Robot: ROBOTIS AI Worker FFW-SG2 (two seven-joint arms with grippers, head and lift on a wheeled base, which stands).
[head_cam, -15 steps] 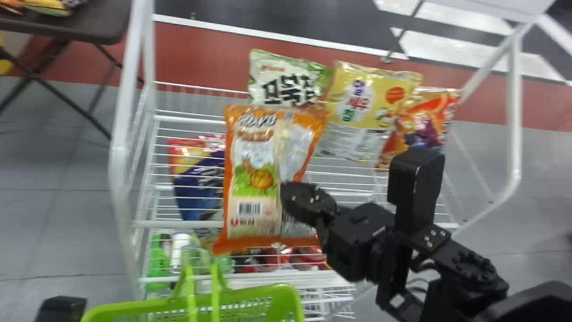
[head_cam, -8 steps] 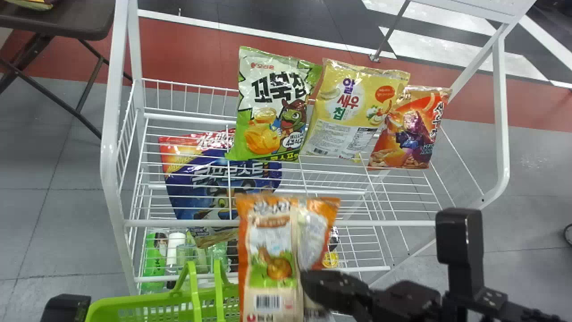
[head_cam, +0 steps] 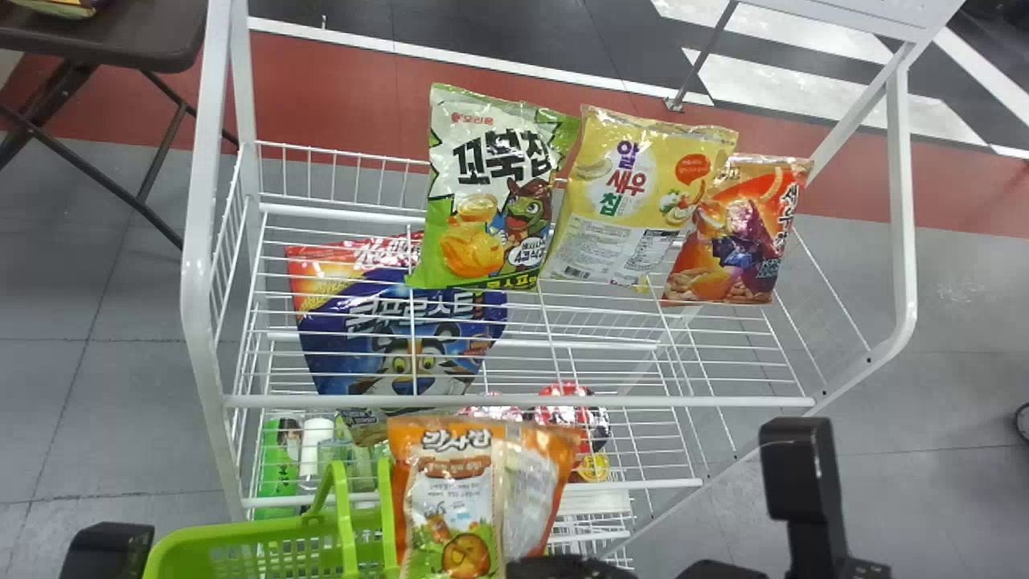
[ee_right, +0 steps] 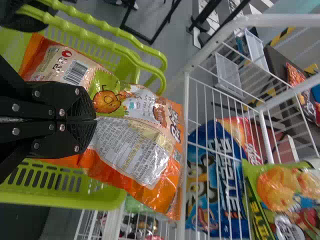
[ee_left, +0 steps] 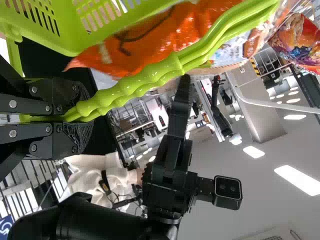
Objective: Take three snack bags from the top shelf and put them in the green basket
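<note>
the snack bag in the black right pincer is orange with cream and grey panels; the basket near that pincer, lime green. beyond it, a white rack, green-and-white bag, yellow bag, purple-patched orange bag.

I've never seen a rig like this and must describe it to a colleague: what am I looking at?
It is a robot with two black arms, working at a white wire rack. The head view looks forward and down from its head; the left and right wrist views come from cameras on each arm and are shown sideways.

On the top shelf are three snack bags: green-and-white, yellow and red-and-orange. A blue bag shows through its wires.

The left gripper is closed on the handles of the green basket. The right gripper pinches an orange bag at the basket; how far in it is, I can't tell.
</note>
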